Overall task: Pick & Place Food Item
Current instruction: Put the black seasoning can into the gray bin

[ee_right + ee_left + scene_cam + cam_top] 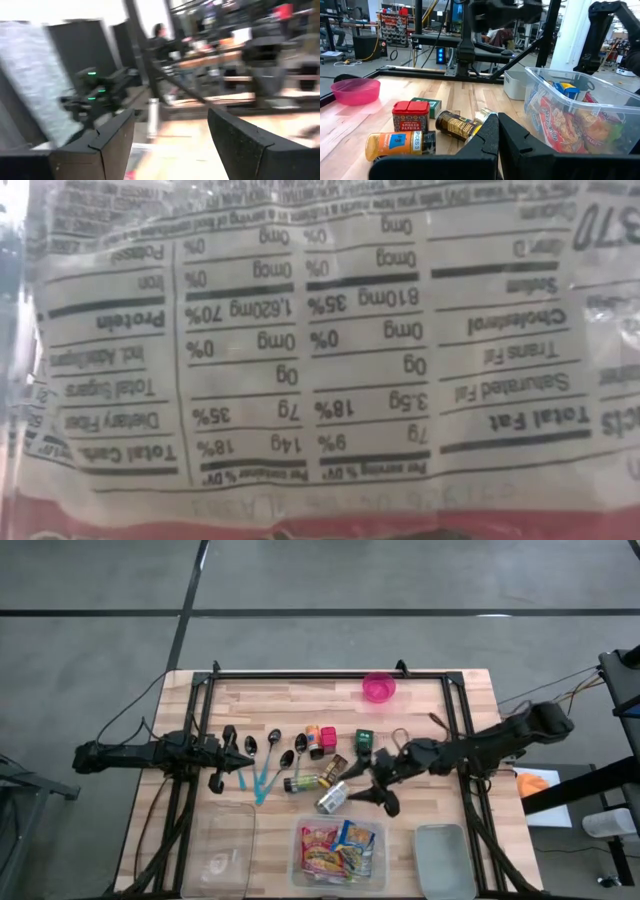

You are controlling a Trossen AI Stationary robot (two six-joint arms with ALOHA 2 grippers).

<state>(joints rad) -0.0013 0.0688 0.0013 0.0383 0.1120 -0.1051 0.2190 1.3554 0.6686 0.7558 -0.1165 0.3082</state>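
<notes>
High view, table (pixel 300 700): light wood top inside a dark frame, centre of the frame.
High view, left gripper (pixel 243 757): left of centre, fingers pressed together, tip just beside the spoons (pixel 262 745).
High view, right gripper (pixel 378 785): right of centre, fingers spread, nothing seen between them; it stands just right of the can (pixel 332 797).
High view, food items: can, spice jars (pixel 320 741) and a green box (pixel 364 741) lie grouped at centre, between the two grippers.
High view, bin (pixel 338 852): clear, bottom centre, holds colourful snack packets.
High view, other containers: clear tray (pixel 222 845) at bottom left, grey open bin at bottom right, pink bowl (pixel 379 687) at top centre.
Low view, label (pixel 300 340): an upside-down nutrition panel on a packet fills the whole frame; table and arms hidden behind it.
Left wrist view, left gripper (pixel 497 132): closed fingers at bottom centre, holding nothing.
Left wrist view, jars: red paprika tin (pixel 410 115) upright, orange jar (pixel 400 144) and dark jar (pixel 457 125) lying on their sides at lower left.
Left wrist view, bin (pixel 580 112): at right, packets inside.
Left wrist view, bowl (pixel 356 91): at left edge.
Right wrist view, right gripper (pixel 170 135): fingers well apart at the bottom, empty gap; picture blurred.
Right wrist view, person (pixel 161 37): seated, upper centre, in the room beyond.
</notes>
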